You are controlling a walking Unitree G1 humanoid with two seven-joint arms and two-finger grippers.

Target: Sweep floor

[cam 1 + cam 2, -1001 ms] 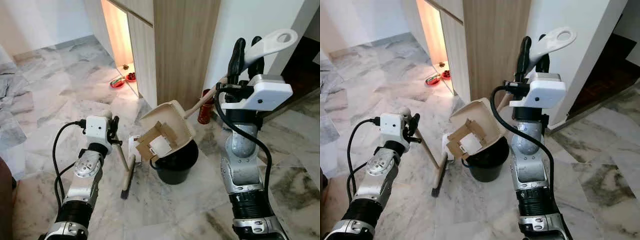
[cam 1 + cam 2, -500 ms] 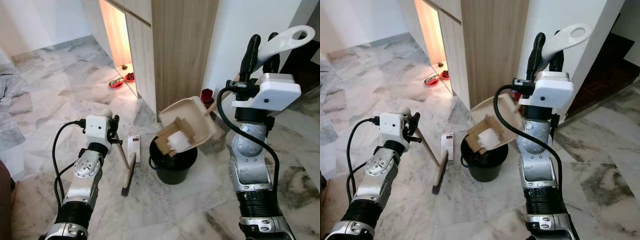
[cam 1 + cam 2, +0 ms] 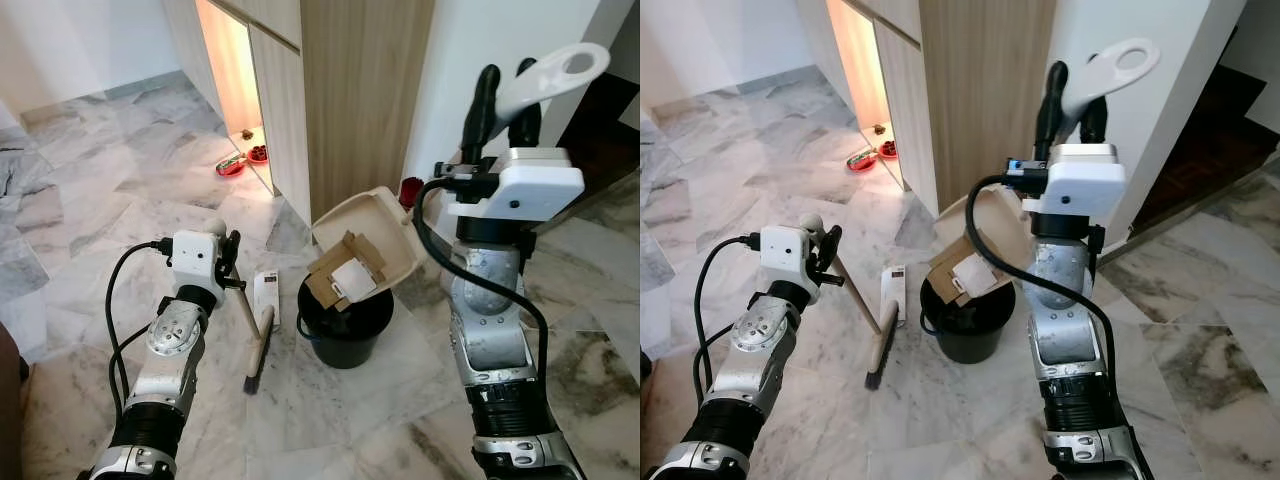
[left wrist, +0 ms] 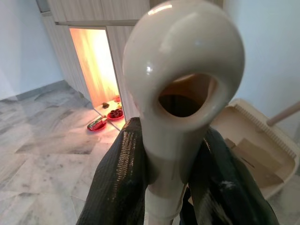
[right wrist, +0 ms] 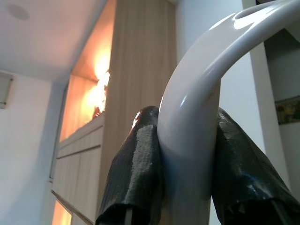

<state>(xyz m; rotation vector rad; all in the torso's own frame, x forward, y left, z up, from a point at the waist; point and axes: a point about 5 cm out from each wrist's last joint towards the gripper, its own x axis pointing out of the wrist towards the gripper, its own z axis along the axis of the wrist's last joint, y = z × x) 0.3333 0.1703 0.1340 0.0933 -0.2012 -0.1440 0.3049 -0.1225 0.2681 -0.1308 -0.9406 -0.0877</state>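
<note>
Grey-white marble tile floor [image 3: 90,190], wood-veneer cabinet [image 3: 360,100] ahead with a lit niche at its base, white wall to the right. Right gripper [image 3: 500,95] is clamped on the white looped handle of the dustpan [image 3: 375,240]; right wrist view confirms both fingers [image 5: 140,159] pressed against the handle. Change over the last second: the pan was already over the bucket and tilted toward it, and is now tipped a little further with its mouth facing down into the black bucket [image 3: 345,325]. The cardboard scraps [image 3: 340,280] have slid to the pan lip and hang just above the bucket rim (not yet dropped, as far as I can tell). So we're mid-dump, collection looks done. Left gripper [image 3: 228,262] holds the broom [image 3: 255,335] by its handle top, fingers [image 4: 117,178] closed around it, brush head resting on the tile just left of the bucket. A small white card lies on the floor near the brush. One red bowl sits in the niche, another on the floor just outside it, a red can by the wall.
</note>
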